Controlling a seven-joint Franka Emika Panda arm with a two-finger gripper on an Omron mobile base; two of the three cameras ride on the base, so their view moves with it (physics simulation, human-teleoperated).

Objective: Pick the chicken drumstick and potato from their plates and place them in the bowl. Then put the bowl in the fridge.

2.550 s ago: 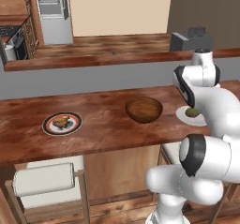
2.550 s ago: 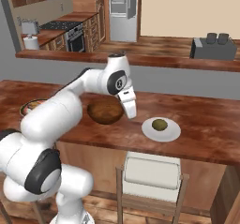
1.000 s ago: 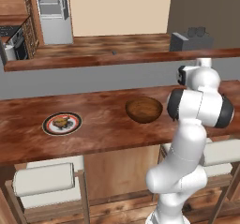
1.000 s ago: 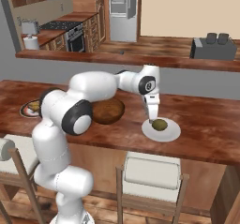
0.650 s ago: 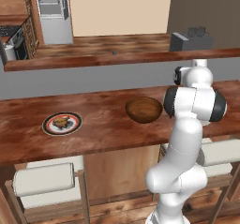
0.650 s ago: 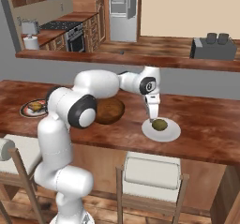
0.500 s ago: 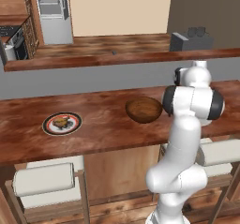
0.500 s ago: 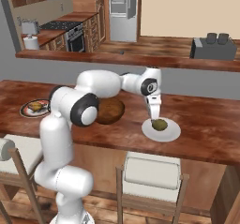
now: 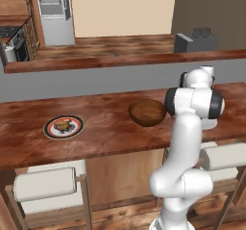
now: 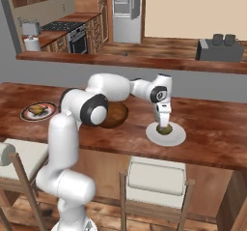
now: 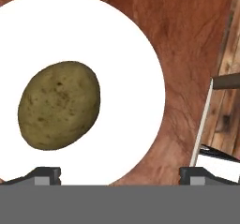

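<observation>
The task is near its start. The potato (image 11: 59,105) lies on the white plate (image 10: 177,137) at the right of the tabletop (image 9: 105,133), and the chicken drumstick (image 9: 62,126) sits on the black-rimmed plate (image 9: 48,130) well to the left. The wooden bowl (image 9: 147,112) stands between them and looks to hold nothing; the fridge (image 10: 128,11) is far back across the kitchen. Both foods, then the bowl's trip to the fridge, are left to do.

The gripper (image 10: 165,125) hangs right above the potato, fingers spread wide and clamped on nothing; in the hand view the potato sits off toward one finger rather than centred.

Against the earliest frame, the arm has swung from beside the bowl out over the white plate and lowered toward the potato.
</observation>
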